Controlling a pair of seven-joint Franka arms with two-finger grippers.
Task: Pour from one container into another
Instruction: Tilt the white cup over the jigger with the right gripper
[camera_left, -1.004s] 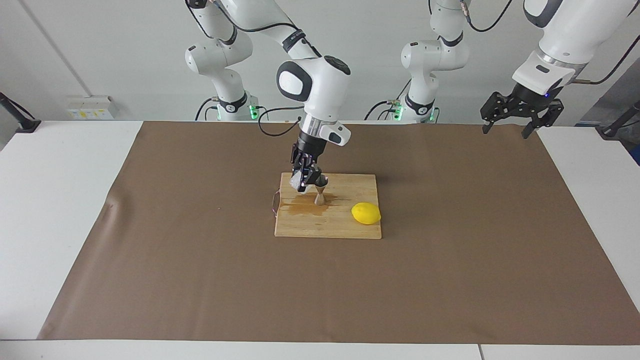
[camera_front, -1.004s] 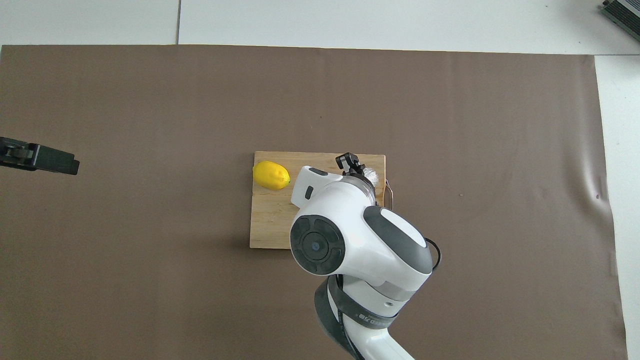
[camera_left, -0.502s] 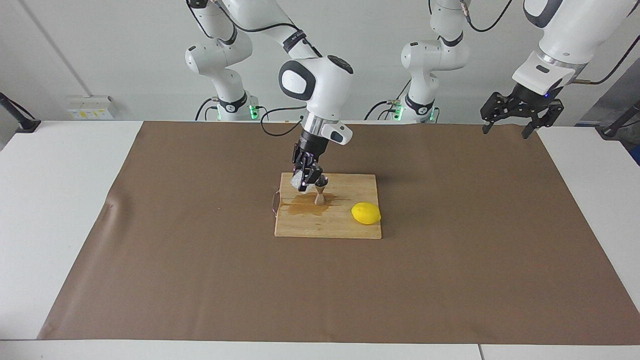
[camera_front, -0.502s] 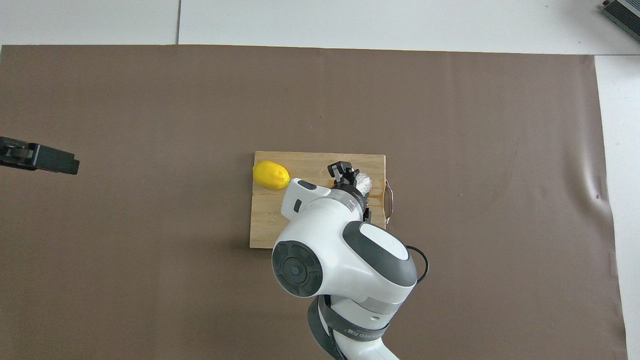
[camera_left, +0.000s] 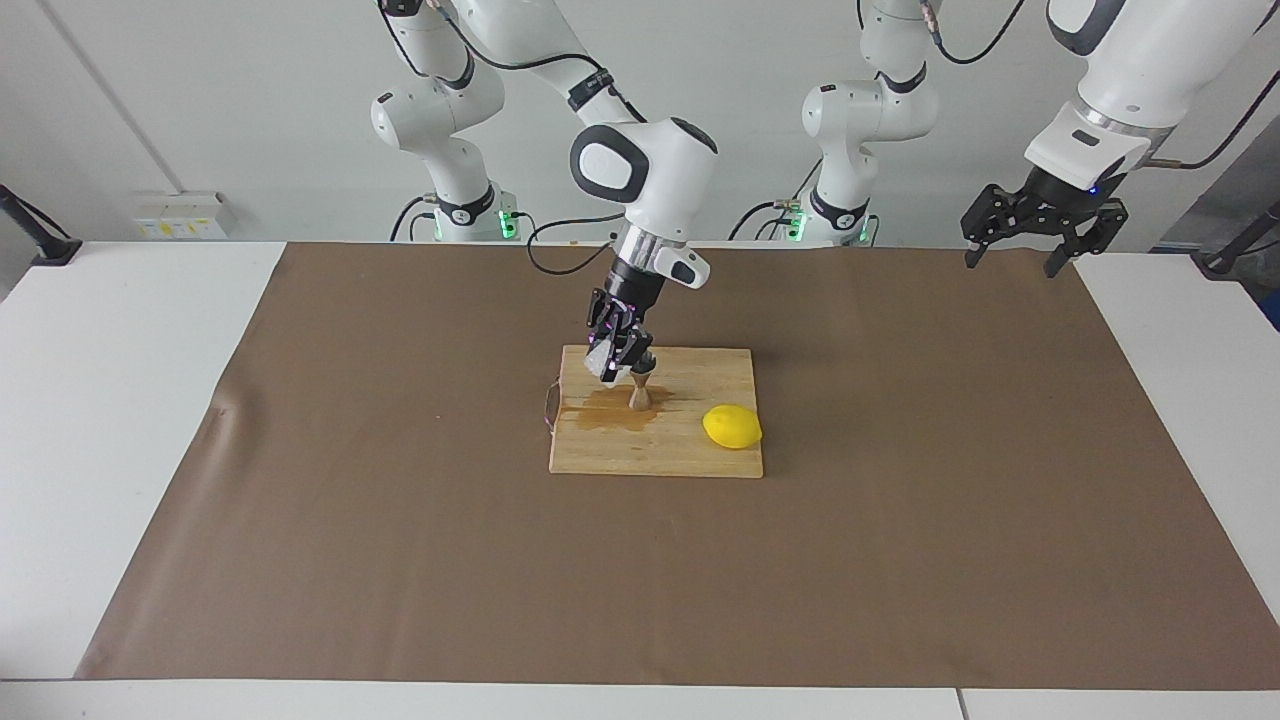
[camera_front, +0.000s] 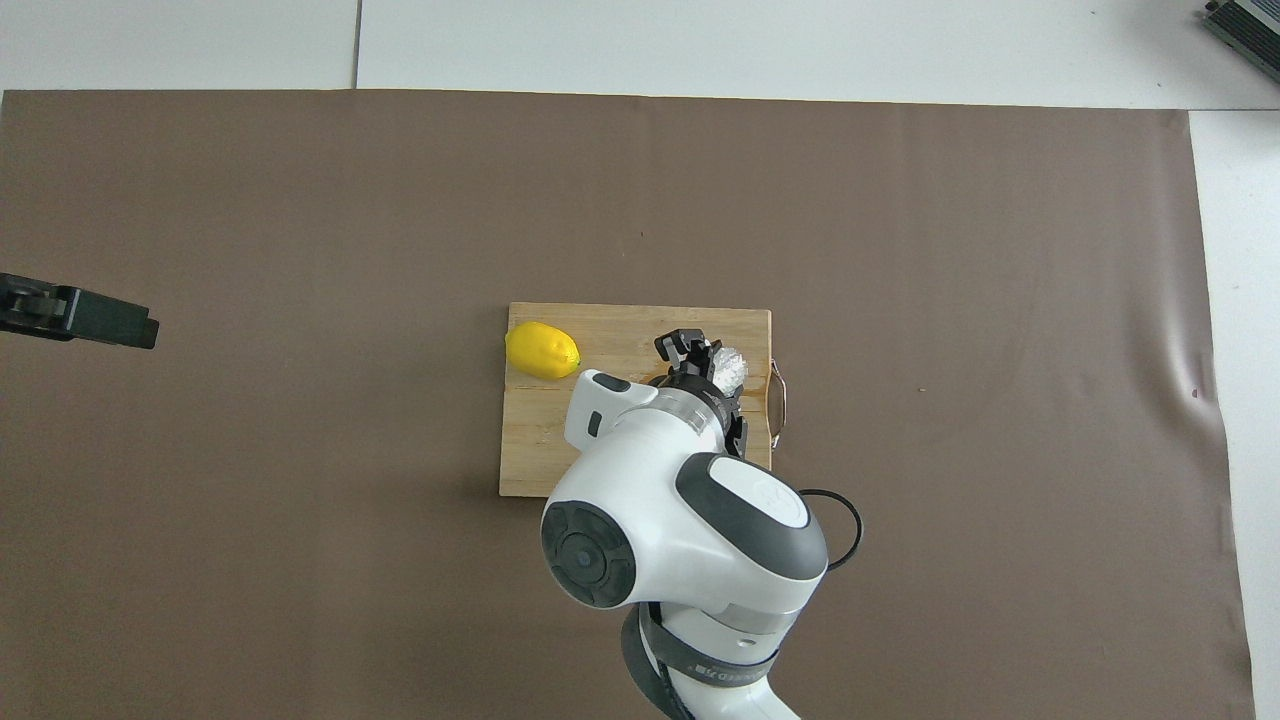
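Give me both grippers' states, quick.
Right gripper: shut on the squat clear textured glass cup, tilted over the shiny steel hourglass jigger.
Left gripper: open, empty, waiting.

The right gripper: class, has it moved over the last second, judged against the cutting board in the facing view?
No. The right gripper, shut on the cup, has stayed nearly still above the cutting board, over the jigger, which stands unmoved.
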